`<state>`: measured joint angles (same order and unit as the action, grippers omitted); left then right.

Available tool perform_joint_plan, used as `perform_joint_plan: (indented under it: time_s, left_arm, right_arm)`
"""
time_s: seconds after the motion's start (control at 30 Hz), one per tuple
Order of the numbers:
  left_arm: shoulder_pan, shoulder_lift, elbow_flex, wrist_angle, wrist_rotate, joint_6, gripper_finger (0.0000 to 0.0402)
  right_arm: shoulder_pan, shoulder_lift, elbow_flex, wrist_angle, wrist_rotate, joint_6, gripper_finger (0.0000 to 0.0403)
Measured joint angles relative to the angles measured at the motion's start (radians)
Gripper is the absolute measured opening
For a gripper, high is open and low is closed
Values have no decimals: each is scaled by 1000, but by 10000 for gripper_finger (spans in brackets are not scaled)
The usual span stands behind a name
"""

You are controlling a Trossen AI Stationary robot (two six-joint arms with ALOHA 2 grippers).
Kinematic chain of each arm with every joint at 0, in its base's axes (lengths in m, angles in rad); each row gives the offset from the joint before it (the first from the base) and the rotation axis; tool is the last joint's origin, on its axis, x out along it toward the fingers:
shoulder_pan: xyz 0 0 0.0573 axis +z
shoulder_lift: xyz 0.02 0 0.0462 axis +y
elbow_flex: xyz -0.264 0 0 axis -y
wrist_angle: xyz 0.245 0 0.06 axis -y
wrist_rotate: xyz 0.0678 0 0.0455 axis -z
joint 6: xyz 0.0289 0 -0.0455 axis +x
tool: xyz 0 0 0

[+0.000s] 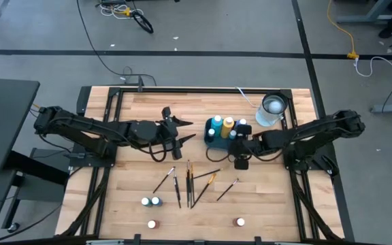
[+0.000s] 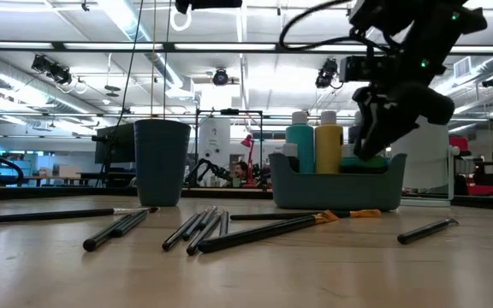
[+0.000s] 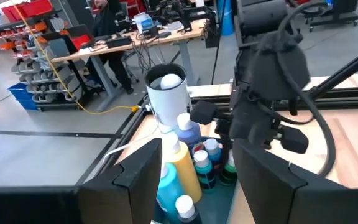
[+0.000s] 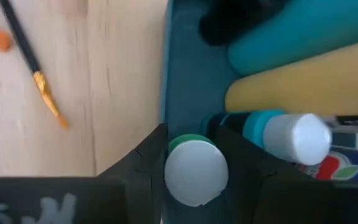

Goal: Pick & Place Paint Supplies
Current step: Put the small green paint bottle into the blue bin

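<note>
Counting four bottles point(image 1: 151, 201) loose on table point(image 1: 264, 211), seven paintbrushes point(image 1: 189, 182)

no readable text, labels, brands or numbers anywhere

Upright white-capped bottles point(image 1: 220, 127) fill the caddy, while brushes point(image 1: 190, 182) lie scattered on wood.

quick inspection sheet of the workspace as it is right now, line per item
surface: wooden table, dark frame rails
job's things: bottles in blue caddy; brushes and four bottles loose at the front
clutter: white cup at the back right
grippers: left gripper open, empty, beside caddy; right gripper around a green white-capped bottle over the caddy
cables: loose on floor
surroundings: workshop benches, a person behind
</note>
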<state>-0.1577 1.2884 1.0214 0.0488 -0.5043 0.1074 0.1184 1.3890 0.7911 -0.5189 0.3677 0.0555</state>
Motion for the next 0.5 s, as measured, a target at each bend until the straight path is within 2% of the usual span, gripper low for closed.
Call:
perform_joint_plan:
  time_s: [0.2, 0.5]
  left_arm:
    - [0, 0, 0, -6, -8, 3, 208]
    - [0, 0, 0, -6, -7, -2, 208]
  right_arm:
    - [-20, -2, -22, 26, -5, 4, 124]
    - [-21, 4, -30, 11, -15, -15, 166]
